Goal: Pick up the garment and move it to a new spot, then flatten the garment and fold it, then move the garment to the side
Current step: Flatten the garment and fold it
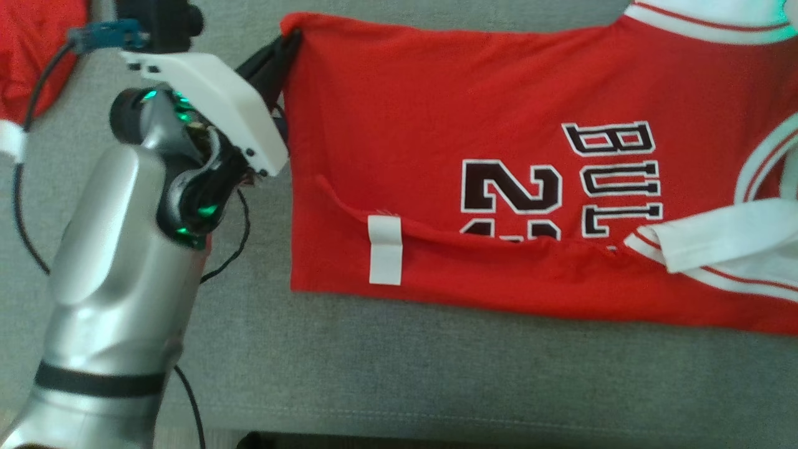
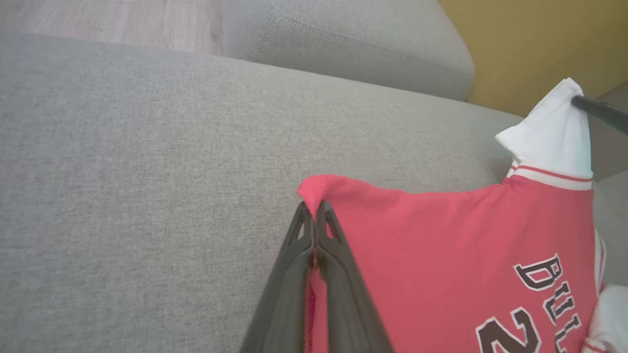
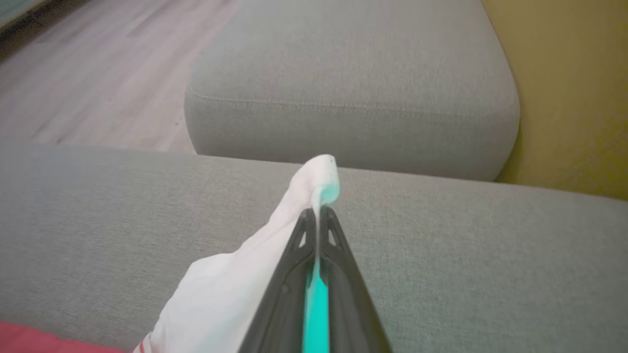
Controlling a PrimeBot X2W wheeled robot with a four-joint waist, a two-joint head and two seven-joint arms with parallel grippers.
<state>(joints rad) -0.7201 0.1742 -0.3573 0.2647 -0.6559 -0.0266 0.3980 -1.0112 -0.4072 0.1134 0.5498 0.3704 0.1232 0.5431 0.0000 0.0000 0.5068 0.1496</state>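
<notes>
At the left, the left gripper is pressed together on the far left corner of the red basketball jersey. The jersey lies spread across the grey sofa cushion, with its near edge already turned up over the number. At the right, the right gripper pinches the jersey's white corner in the same way. I judge that a lift of the far edge is in hand. Both arms should rise together and at equal height, so that this edge keeps straight. Each pinch takes only a little cloth, so a strong pull sideways could slip it out.
</notes>
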